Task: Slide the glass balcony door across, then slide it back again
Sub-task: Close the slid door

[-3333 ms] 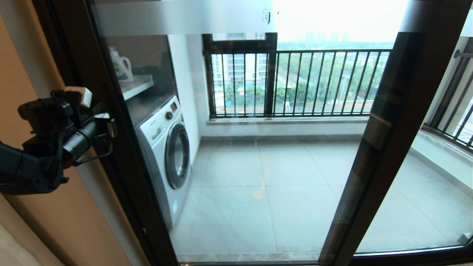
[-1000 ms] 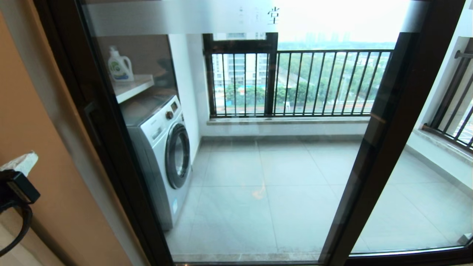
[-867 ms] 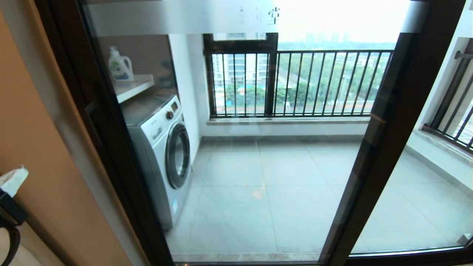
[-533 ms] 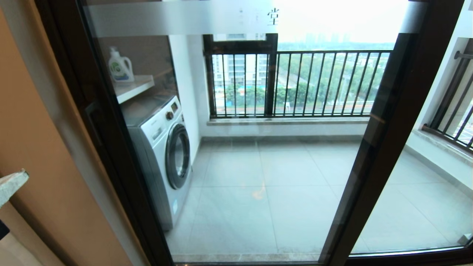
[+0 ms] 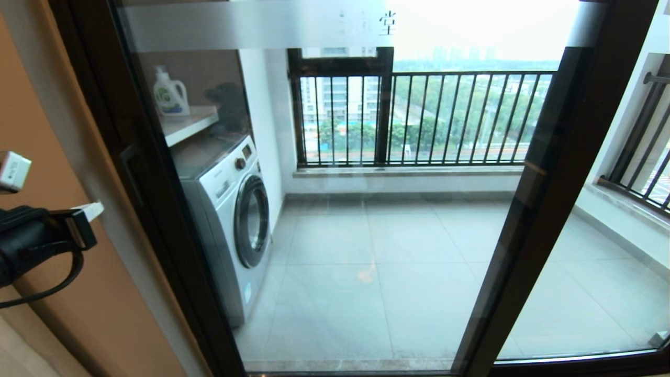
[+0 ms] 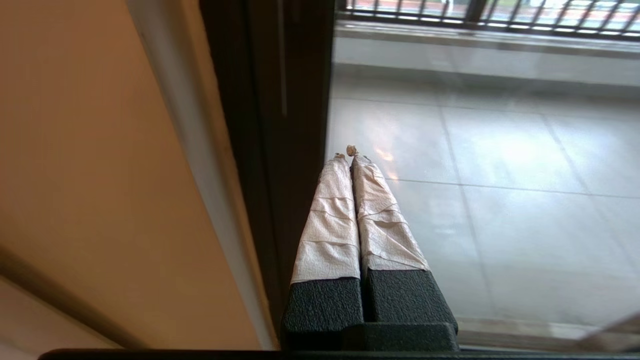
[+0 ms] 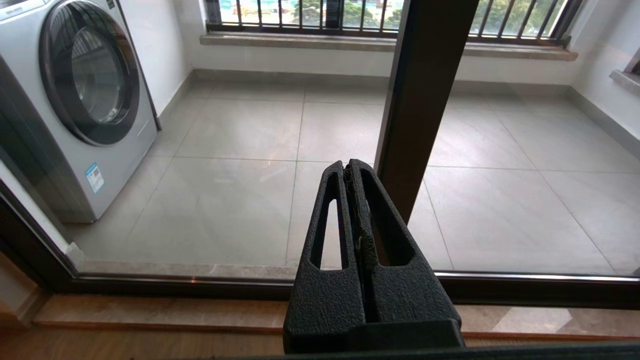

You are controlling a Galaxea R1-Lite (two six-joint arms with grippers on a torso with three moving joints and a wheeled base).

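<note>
Facing the glass door (image 5: 340,209), we find it pulled shut: its handle-side frame sits against the jamb beside the tan wall (image 5: 47,131), and the dark bar handle (image 5: 131,173) runs up and down on that frame, its long axis vertical. The pane fills the middle of our head view, with the washing machine (image 5: 230,209) and balcony railing (image 5: 445,115) visible through it.

Our left gripper (image 6: 347,152) is the nearer one. In the head view it hangs low at our left, in front of the tan wall, apart from the frame and touching nothing. From there the handle lies to our right, higher up and further forward. In the wrist view its two taped fingers (image 6: 327,220) are pressed together, holding nothing, and point along the dark frame edge.

Our right gripper (image 7: 352,167) does not show in the head view; its own camera shows it closed and empty, aimed at the glass near the other upright of the frame (image 7: 425,90), well apart from the handle.

We judge that any further slide would fall to the left arm, which would have to rise and reach rightward to the vertical bar.
</note>
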